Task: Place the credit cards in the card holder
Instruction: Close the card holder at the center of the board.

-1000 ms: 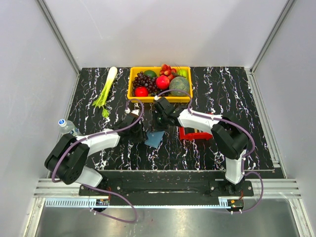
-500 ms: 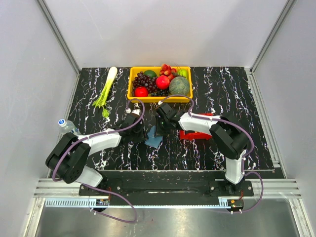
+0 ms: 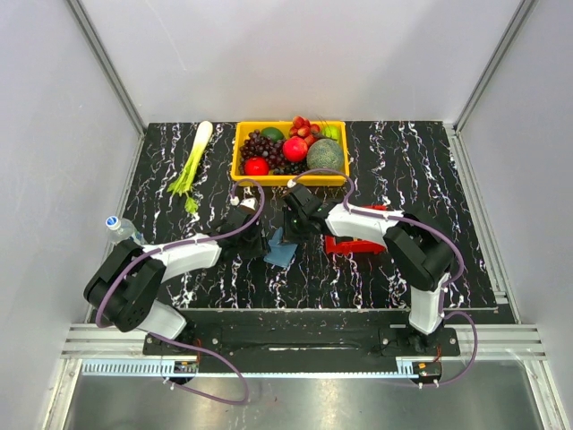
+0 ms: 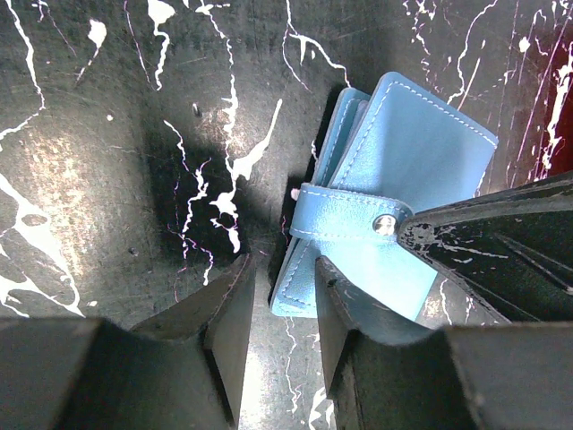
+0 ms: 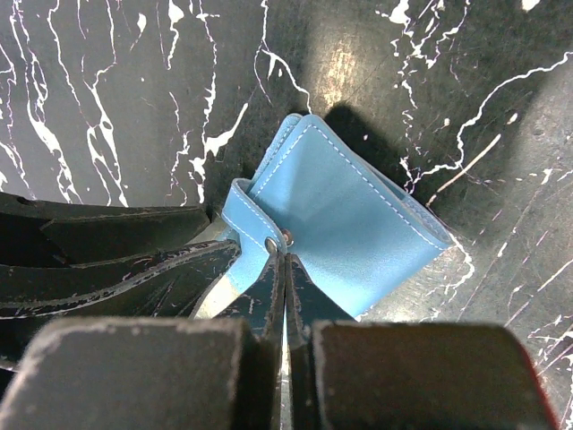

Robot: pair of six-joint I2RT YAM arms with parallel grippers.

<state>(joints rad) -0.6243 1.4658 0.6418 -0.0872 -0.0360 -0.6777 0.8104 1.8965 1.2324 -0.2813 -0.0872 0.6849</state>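
Note:
The blue card holder [image 3: 280, 252] lies folded on the black marbled table, its strap [image 4: 336, 215] lying unsnapped across it. My left gripper [image 4: 283, 264] is partly open, and the holder's near corner sits between its fingertips without being clamped. My right gripper [image 5: 285, 260] is shut with nothing between its fingers, its tips pressed against the strap right at the snap [image 5: 286, 237]. From above, the left gripper [image 3: 260, 244] and right gripper [image 3: 291, 235] flank the holder. The credit cards cannot be made out; the red tray [image 3: 358, 244] is mostly covered by my right arm.
A yellow bin [image 3: 246, 161] of fruit stands at the back centre. A green-and-white stalk of celery [image 3: 192, 166] lies at the back left. A water bottle [image 3: 121, 228] lies at the table's left edge.
The right gripper has come down slightly onto the card holder's strap. The left gripper has stayed at the holder and narrowed slightly.

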